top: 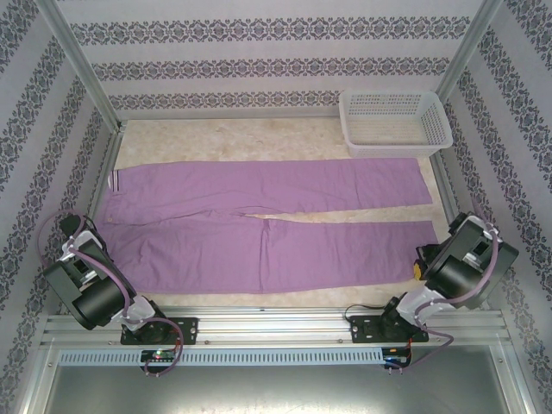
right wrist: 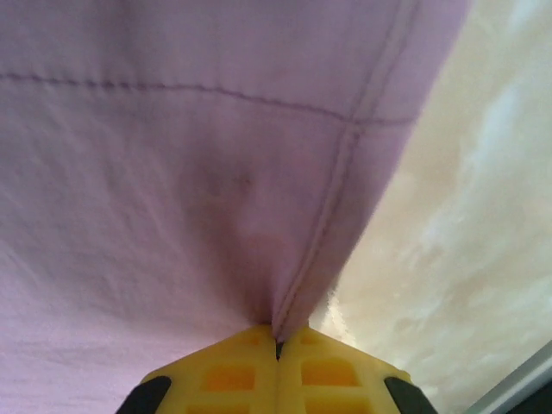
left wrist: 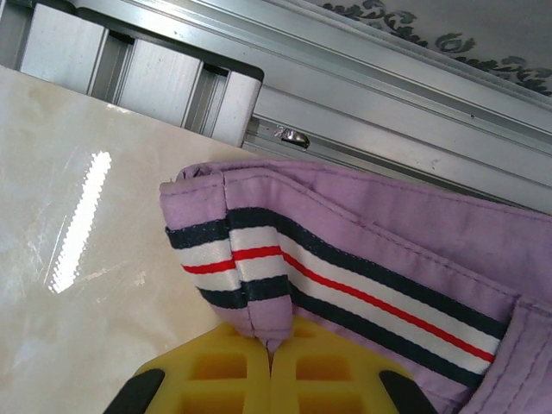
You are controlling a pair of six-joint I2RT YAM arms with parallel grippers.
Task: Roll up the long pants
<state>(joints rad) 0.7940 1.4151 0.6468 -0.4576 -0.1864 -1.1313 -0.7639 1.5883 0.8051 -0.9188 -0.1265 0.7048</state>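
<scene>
The long pants (top: 259, 220) lie flat across the table, lilac, waist at the left and both legs running right. In the left wrist view the striped waistband (left wrist: 345, 285), navy, white and red, sits against the table's edge rail, and my left gripper (left wrist: 272, 345) is shut on its lower corner. My right gripper (right wrist: 278, 338) is shut on the hem edge of the near leg (right wrist: 198, 172), pinching the seam between its yellow fingers (right wrist: 336, 371). In the top view the left arm (top: 90, 280) sits at the waist end and the right arm (top: 461, 263) at the cuff end.
A white plastic basket (top: 395, 121) stands at the back right, just beyond the far leg's cuff. Aluminium frame rails (top: 276, 323) border the cream tabletop (top: 224, 138), with patterned walls around. Bare table lies behind the pants.
</scene>
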